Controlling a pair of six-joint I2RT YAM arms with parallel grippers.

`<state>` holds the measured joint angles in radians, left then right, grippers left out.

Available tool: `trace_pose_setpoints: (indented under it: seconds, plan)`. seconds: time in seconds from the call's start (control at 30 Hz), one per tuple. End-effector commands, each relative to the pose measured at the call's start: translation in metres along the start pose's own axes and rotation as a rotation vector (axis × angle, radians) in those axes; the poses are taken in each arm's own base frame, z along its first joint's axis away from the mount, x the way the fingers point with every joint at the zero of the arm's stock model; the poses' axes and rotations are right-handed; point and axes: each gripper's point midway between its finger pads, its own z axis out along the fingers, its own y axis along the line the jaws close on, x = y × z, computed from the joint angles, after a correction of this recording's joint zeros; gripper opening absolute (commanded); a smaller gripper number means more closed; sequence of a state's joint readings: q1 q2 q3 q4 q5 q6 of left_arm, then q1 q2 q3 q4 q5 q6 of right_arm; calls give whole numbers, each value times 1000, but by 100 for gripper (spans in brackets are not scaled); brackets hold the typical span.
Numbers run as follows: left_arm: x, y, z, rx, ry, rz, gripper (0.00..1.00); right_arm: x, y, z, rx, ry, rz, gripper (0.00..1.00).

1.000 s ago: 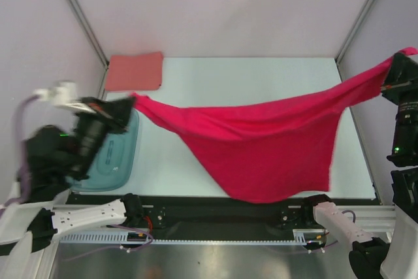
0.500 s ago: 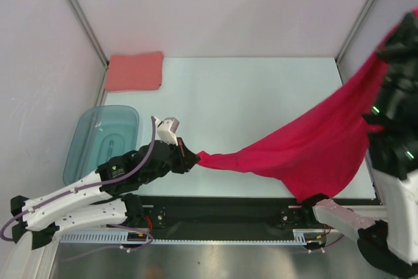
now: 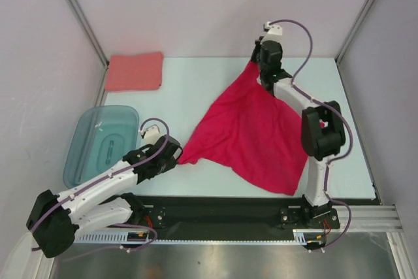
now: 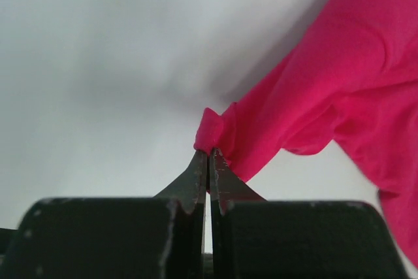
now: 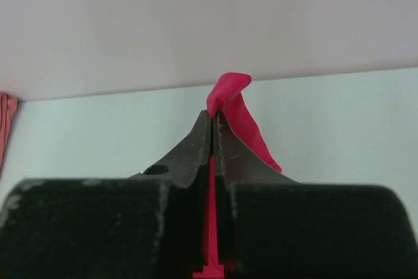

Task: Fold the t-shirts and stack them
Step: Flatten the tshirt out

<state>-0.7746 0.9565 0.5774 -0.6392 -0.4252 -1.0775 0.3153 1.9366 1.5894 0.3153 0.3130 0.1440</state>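
The crimson-red t-shirt [image 3: 251, 132] lies spread in a rough triangle on the table's middle. My left gripper [image 3: 177, 155] is shut on its near-left corner [image 4: 219, 132], low over the table. My right gripper [image 3: 259, 65] is shut on its far corner [image 5: 230, 96] near the back wall, with red cloth showing between the jaws. The salmon-pink t-shirt [image 3: 134, 71] lies folded at the table's back left corner; its edge shows in the right wrist view [image 5: 4, 119].
A translucent teal tub [image 3: 101, 145] sits at the left edge, just left of my left arm. The enclosure walls and frame posts close in the back and sides. The right arm stretches far over the table's right half.
The red shirt hung stretched in the air between both grippers; now it is lowered onto the table. My right gripper swung from the far right to the back middle. My left gripper came down low.
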Motion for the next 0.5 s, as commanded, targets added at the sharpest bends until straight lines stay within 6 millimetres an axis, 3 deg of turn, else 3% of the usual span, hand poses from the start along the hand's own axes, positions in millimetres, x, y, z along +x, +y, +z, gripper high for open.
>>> trace_pose_setpoints:
  seconds: [0.0,0.03,0.1,0.2,0.23,0.27,0.3,0.33,0.37,0.47]
  plan:
    - [-5,12,8,-55,-22,-55,0,-39,74,10,-186,-140,132,0]
    - [-3,17,10,-74,-18,-56,0,-20,84,21,-205,-107,136,0]
    - [0,26,14,-102,-17,-49,0,8,105,23,-250,-32,158,0]
    - [1,29,13,-103,-11,-3,19,47,129,32,-300,108,167,0]
    - [0,29,12,-99,-10,13,41,55,140,31,-352,157,166,0]
    - [-3,25,9,-79,-16,22,49,53,149,36,-380,173,163,8]
    - [-6,23,5,-63,-17,49,55,78,147,29,-378,291,138,13]
    - [-8,22,2,-54,-25,59,64,84,145,26,-379,340,130,30]
    - [-11,21,-3,-39,-33,67,66,88,142,24,-367,380,123,40]
    - [-27,16,-24,44,-92,96,77,103,111,3,-326,549,116,53]
